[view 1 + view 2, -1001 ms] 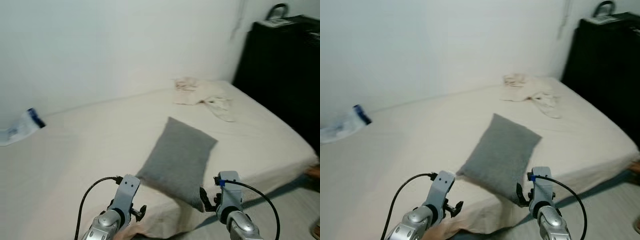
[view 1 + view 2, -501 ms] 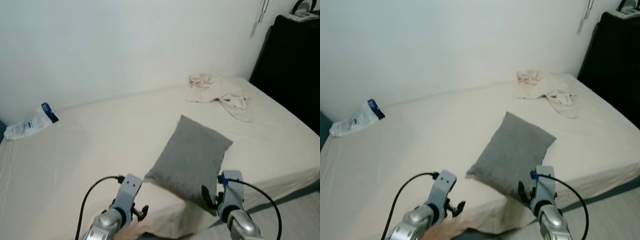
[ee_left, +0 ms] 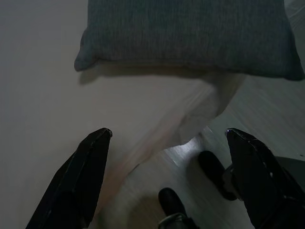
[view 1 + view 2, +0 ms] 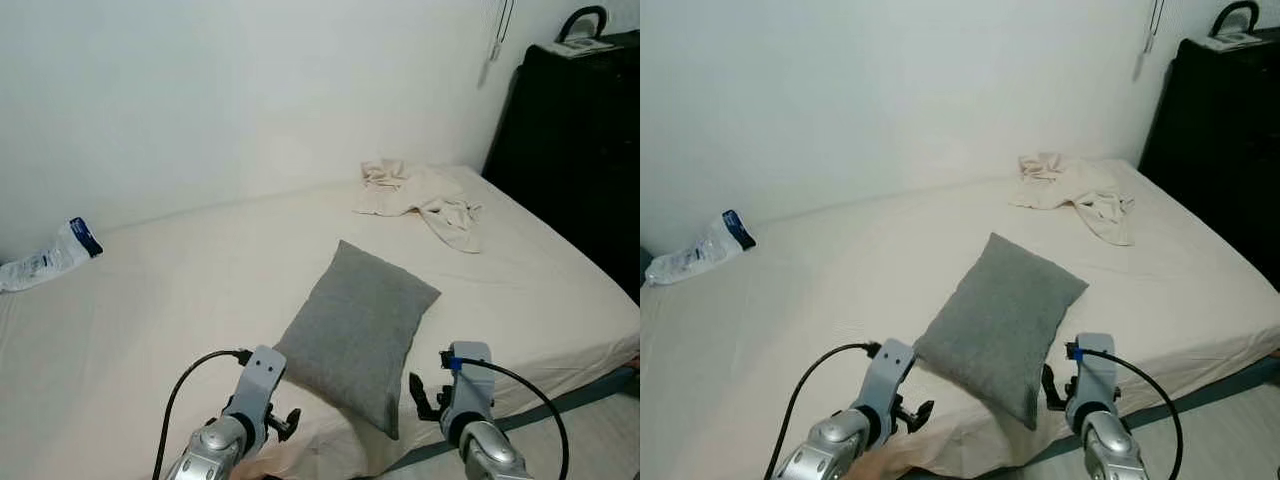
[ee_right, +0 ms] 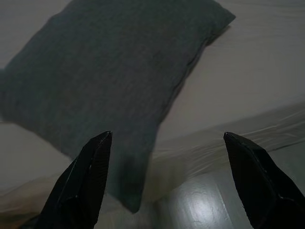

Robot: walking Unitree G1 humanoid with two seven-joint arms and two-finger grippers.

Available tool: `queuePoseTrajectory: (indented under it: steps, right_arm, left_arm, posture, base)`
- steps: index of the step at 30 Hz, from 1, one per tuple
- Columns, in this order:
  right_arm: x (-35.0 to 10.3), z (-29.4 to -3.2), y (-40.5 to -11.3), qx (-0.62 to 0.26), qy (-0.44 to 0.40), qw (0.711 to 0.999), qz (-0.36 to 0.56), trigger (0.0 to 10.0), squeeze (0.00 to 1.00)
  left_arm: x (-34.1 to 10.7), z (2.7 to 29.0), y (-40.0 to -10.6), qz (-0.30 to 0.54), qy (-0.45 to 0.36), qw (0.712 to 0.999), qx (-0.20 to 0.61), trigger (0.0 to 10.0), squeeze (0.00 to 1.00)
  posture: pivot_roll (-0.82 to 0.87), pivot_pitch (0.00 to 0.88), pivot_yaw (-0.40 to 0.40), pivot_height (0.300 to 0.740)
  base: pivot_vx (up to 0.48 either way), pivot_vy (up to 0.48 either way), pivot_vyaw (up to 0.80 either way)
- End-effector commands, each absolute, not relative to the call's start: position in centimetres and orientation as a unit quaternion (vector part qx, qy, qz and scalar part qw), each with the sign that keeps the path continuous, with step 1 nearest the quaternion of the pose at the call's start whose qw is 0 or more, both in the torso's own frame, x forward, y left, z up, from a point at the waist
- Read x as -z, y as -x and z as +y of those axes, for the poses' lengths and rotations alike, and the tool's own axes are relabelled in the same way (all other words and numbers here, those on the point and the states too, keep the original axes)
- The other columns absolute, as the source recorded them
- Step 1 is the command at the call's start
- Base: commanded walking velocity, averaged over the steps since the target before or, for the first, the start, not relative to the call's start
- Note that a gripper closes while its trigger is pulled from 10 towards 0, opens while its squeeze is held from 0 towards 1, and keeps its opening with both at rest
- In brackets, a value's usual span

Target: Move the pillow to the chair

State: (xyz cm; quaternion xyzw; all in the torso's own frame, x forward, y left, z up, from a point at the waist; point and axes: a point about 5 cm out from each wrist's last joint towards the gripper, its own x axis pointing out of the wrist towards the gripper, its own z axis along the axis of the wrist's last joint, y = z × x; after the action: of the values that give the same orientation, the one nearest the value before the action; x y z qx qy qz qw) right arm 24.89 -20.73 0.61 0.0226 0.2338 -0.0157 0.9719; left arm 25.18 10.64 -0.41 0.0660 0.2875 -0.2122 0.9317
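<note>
A grey pillow [image 4: 358, 331] lies flat near the front edge of the cream bed [image 4: 150, 310], one corner reaching the edge. Both arms are raised low in front of me, short of the pillow. The left gripper [image 3: 167, 136] is open, its fingers [image 3: 83, 176] spread wide above the bed edge with the pillow [image 3: 190, 33] just ahead. The right gripper [image 5: 167, 138] is open too, hovering over the pillow's near corner [image 5: 109, 90] and the bed edge. Neither touches the pillow. No chair can be made out.
A crumpled beige garment [image 4: 420, 195] lies at the bed's far right. A plastic packet [image 4: 45, 262] rests at the far left by the white wall. A tall black cabinet [image 4: 575, 150] stands to the right. Grey floor [image 4: 590, 430] runs along the bed's front right.
The head camera swung left and back, so the scene shifted. The pillow has stayed put on the bed and both grippers remain open in front of it.
</note>
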Motion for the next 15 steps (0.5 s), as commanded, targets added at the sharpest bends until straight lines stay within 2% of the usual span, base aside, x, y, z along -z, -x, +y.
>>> queuePoseTrajectory:
  steps: [1, 5, 15]
  right_arm:
    - [-0.32, -20.55, -24.76, 0.020, -0.038, 0.969, 0.241, 10.0, 0.00]
    - [-0.37, -20.69, -24.84, 0.022, -0.048, 0.969, 0.240, 10.0, 0.00]
    - [-0.81, -20.59, -25.60, 0.014, -0.051, 0.972, 0.230, 10.0, 0.00]
  left_arm:
    - [0.66, 11.06, -24.89, 0.296, -0.061, 0.931, 0.204, 10.0, 0.00]
    - [0.62, 11.22, -25.01, 0.296, -0.084, 0.928, 0.208, 10.0, 0.00]
    - [0.57, 11.52, -25.41, 0.296, -0.058, 0.936, 0.182, 10.0, 0.00]
  posture:
    - [-0.14, 0.060, 0.047, 0.738]
    - [-0.14, 0.061, 0.050, 0.738]
    - [-0.14, 0.054, 0.051, 0.738]
  base:
    - [0.000, 0.000, 0.00]
    - [0.000, 0.000, 0.00]
    - [0.000, 0.000, 0.00]
